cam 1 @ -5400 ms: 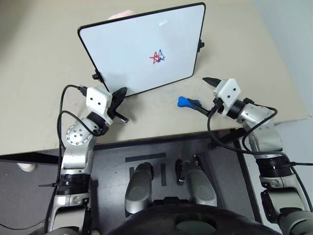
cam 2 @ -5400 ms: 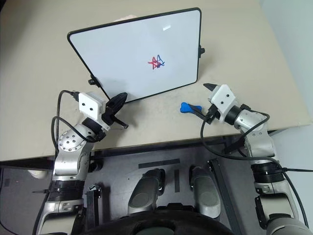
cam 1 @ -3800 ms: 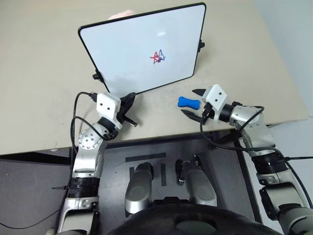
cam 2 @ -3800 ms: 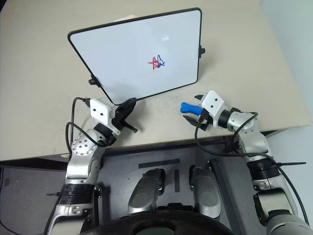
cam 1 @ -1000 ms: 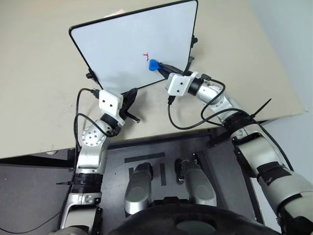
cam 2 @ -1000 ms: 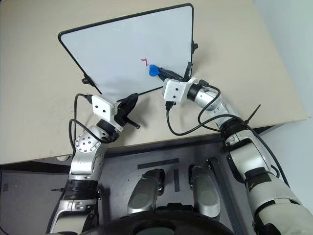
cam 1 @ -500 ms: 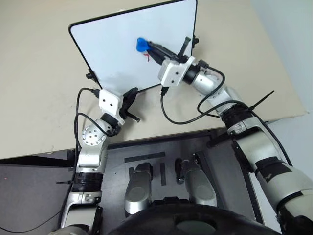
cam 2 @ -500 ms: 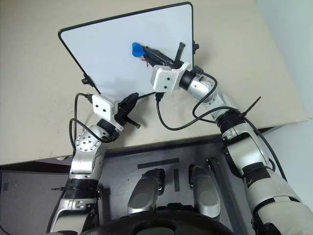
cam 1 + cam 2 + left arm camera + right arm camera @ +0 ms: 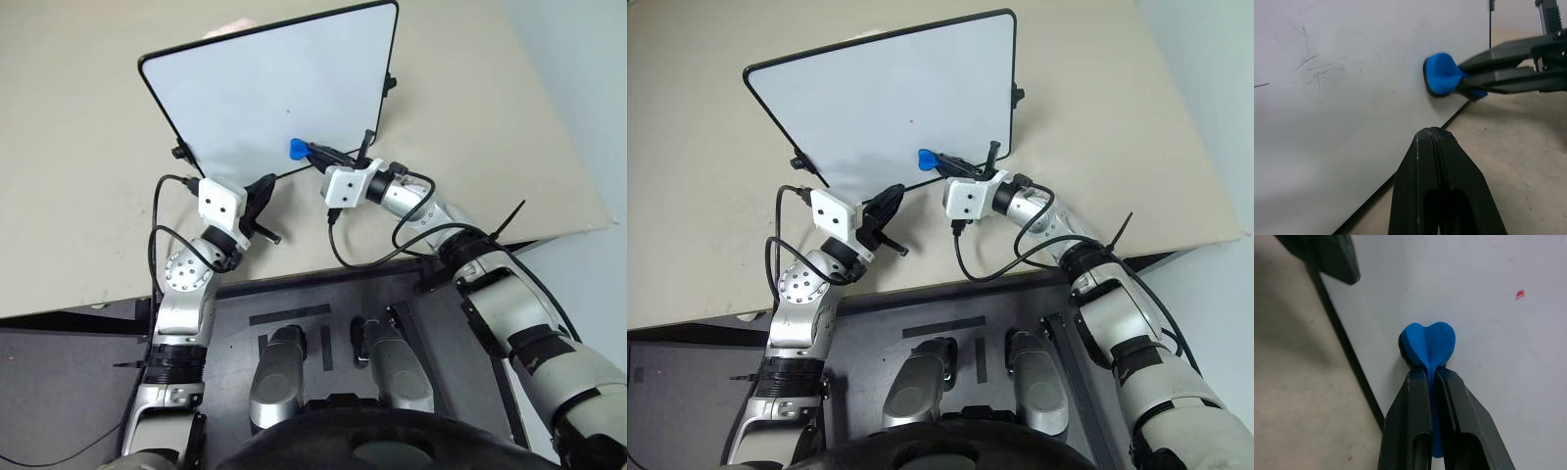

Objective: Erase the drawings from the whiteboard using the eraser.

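Against the whiteboard (image 9: 255,88), the right gripper (image 9: 1431,377) presses the eraser (image 9: 1428,343)

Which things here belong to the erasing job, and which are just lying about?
Part of the job:
- whiteboard
- eraser, clamped in the right gripper against the board
- leftover red speck of the drawings
- left gripper, shut at the board's lower edge

Just there:
- table
- something pink behind the board, too hidden to identify
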Available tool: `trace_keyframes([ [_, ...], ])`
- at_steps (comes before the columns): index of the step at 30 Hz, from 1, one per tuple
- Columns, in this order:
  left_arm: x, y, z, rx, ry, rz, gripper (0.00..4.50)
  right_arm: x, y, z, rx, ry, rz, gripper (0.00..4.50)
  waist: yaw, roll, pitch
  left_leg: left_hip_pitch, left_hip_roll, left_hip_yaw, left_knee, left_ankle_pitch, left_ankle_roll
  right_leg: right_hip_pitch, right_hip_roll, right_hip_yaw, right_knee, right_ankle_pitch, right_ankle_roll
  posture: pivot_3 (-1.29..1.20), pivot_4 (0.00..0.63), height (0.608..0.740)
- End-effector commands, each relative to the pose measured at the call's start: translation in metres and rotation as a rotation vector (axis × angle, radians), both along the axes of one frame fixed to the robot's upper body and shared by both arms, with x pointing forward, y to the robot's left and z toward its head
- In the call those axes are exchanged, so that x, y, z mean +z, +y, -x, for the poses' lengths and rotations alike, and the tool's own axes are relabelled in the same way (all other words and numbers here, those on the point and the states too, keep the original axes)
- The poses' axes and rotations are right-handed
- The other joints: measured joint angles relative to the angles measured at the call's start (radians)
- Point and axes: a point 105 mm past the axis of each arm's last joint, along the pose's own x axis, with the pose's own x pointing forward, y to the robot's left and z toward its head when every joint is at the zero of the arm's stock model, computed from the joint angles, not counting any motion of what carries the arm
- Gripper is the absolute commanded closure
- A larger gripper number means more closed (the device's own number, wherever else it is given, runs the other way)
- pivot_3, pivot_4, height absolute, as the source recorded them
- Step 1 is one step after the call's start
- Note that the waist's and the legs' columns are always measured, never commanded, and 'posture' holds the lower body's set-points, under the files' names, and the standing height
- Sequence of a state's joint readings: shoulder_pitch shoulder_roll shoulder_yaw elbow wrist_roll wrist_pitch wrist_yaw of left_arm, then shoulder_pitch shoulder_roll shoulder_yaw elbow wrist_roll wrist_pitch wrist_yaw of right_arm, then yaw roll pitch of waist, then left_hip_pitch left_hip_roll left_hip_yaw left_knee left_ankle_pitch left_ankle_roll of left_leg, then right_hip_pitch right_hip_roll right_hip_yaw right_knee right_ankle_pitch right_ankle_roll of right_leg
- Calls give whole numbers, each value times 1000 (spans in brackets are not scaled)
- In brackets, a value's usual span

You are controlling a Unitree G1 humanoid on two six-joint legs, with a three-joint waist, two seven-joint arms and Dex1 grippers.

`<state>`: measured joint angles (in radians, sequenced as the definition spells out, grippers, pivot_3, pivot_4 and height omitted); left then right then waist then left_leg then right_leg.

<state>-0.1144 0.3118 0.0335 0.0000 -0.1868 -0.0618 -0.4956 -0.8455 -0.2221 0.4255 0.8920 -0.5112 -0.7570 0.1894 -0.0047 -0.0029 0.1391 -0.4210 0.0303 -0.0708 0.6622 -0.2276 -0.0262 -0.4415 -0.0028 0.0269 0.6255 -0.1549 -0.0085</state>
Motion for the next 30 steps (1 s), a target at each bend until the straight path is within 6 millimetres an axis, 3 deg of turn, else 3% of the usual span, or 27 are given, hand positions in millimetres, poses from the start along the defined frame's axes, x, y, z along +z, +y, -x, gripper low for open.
trace_keyframes([
  [1,10,-2,-1,-7,-42,-9,4500,53,6,-1,22,-158,-117,4413,-1,0,0,0,0,0,0,-1,0,0,0,0,0,0,0,0,150,740],
  [5,9,-2,-1,-7,-42,-9,4500,75,7,0,19,-232,-167,4413,-1,0,0,-1,0,0,-1,-1,0,-3,0,0,1,0,-1,0,150,740],
  [8,9,-1,-1,-6,-42,-9,4500,81,8,-1,16,-248,-172,4413,0,0,0,-1,0,0,0,-1,0,-3,0,0,1,0,-2,0,150,740],
  [12,10,-1,-1,-5,-42,-9,4500,66,11,-2,18,-205,-121,4413,0,0,0,-1,0,0,0,-1,-1,-2,0,0,1,0,-2,0,150,740],
  [16,10,-1,-1,-3,-43,-8,4500,30,9,-1,20,-113,-22,4413,1,0,0,-1,0,0,0,-1,0,-2,0,0,1,0,-2,0,150,740],
  [19,9,-1,-1,-3,-41,-8,4500,18,7,1,16,-70,-10,4413,0,0,0,-1,0,0,0,-1,0,-2,0,0,1,0,-2,0,150,740],
  [26,9,-3,-1,-10,-39,-7,4500,18,4,0,9,-61,-4,4413,1,0,0,-1,0,0,0,-1,0,-2,0,0,1,1,-1,0,150,740],
  [30,9,-3,-1,-11,-38,-8,4500,37,4,-2,0,-116,-56,4413,1,0,0,-1,0,0,0,-1,0,-2,0,0,1,1,-1,0,150,740],
])
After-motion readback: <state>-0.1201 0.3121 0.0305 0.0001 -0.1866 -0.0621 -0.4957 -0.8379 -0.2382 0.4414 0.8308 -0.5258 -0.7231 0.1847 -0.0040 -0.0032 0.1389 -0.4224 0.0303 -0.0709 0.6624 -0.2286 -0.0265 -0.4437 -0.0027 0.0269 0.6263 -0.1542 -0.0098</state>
